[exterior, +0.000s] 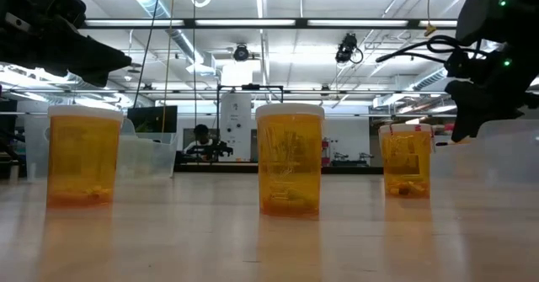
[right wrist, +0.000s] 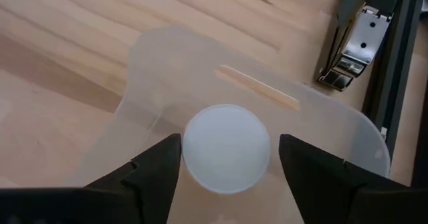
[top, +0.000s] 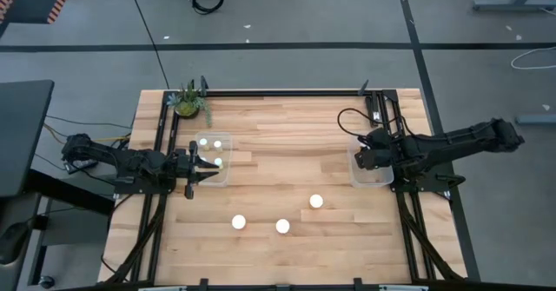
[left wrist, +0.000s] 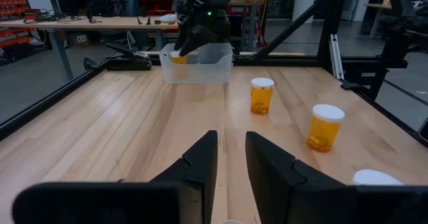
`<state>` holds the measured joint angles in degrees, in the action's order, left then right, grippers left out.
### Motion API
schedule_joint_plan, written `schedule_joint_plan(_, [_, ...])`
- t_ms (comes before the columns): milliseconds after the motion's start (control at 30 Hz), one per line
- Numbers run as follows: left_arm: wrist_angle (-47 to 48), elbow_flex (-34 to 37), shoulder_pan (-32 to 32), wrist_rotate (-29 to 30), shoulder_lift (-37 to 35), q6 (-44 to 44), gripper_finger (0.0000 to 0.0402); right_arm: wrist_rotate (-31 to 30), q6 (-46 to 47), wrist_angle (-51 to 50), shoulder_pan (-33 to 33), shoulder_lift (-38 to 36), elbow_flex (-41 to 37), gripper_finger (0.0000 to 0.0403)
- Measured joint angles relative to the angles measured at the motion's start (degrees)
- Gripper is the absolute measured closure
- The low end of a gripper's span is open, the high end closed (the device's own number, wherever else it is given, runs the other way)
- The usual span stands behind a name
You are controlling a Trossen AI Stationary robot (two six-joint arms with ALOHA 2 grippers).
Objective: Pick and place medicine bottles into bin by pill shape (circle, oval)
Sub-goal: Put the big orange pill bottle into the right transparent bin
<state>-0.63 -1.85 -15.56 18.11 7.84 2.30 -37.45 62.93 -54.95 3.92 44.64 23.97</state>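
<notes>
Three medicine bottles with orange bodies and white caps stand on the wooden table, left, middle and right; the low view shows them up close. Four more white caps show in the clear left bin. My left gripper hovers at that bin's near side, slightly open and empty. My right gripper points down over the clear right bin, open. Its fingers stand on either side of a bottle's white cap, with a gap at one finger.
A small green potted plant stands at the table's far left corner. Black frame rails run along the table's far, left and right edges. Bare wood lies between the two bins.
</notes>
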Motion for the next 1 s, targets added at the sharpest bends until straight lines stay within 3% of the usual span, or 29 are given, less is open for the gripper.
schedule_joint_plan(533, [0.0, 0.0, 0.0, 0.0, 0.0, 0.0, 0.0314, -0.3, -3.5, 2.6, -1.7, 0.0, 0.2, 0.0143])
schedule_joint_plan(733, [0.0, 0.0, 0.0, 0.0, 0.0, 0.0, 0.0318, -0.5, -7.4, 3.4, -1.6, 0.0, 4.0, 0.0143])
schedule_joint_plan(1000, [0.0, 0.0, 0.0, 0.0, 0.0, 0.0, 0.0310, 8.0, -22.3, 21.8, 2.9, 2.3, 4.9, 0.0143])
